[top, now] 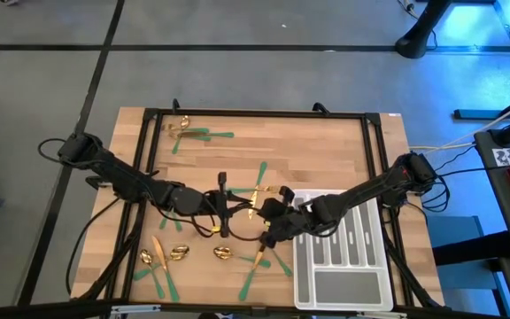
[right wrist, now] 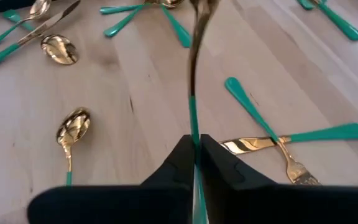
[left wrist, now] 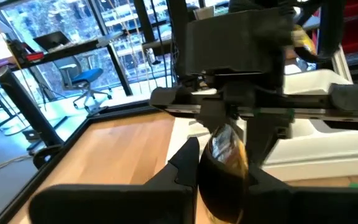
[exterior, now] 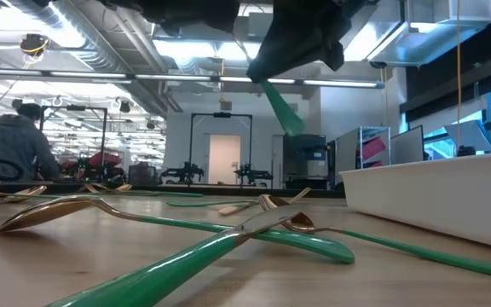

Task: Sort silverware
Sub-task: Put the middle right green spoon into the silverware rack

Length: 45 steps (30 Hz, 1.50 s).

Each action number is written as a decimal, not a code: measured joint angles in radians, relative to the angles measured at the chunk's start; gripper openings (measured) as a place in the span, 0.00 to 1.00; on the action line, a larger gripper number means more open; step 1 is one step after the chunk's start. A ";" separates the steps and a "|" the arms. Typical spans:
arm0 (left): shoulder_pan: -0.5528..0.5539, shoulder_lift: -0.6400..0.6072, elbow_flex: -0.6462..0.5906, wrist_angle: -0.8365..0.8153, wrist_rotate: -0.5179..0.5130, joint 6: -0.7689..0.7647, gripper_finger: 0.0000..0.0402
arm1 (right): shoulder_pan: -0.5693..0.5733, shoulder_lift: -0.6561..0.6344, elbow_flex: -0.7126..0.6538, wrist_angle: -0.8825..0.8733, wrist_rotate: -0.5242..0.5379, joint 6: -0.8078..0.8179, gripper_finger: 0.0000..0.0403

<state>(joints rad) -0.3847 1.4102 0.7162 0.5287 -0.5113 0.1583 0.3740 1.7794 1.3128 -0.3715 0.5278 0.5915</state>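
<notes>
While gripped, gold-headed green-handled spoon [right wrist: 193,106]

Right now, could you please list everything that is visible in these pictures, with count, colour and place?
silverware: about a dozen, gold heads with green handles, scattered on the table, mostly along the near edge and in the far left corner
held piece: one, gold and green, clamped in the right gripper above the table
tray: one, pale grey, divided, near right part of the table
table: one, light wood, black frame
person: one, grey top, in the room behind
left gripper: dark, mid-table
right gripper: dark, beside the tray, shut on the piece
</notes>
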 joint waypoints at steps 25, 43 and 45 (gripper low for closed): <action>0.001 -0.028 -0.005 -0.587 -0.304 -0.229 0.53 | 0.244 -0.213 -0.012 -0.692 -0.310 1.163 0.00; -0.125 -0.386 -0.160 -0.911 -0.687 -0.540 0.53 | 0.171 -0.320 -0.405 -0.287 -0.485 1.234 0.00; -0.128 -0.403 -0.174 -0.913 -0.687 -0.553 0.53 | 0.155 -0.321 -0.414 -0.282 -0.501 1.220 0.00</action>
<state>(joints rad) -0.5130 1.0074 0.5418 -0.3843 -1.1984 -0.3947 0.5292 1.4586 0.8985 -0.6535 0.0264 1.8116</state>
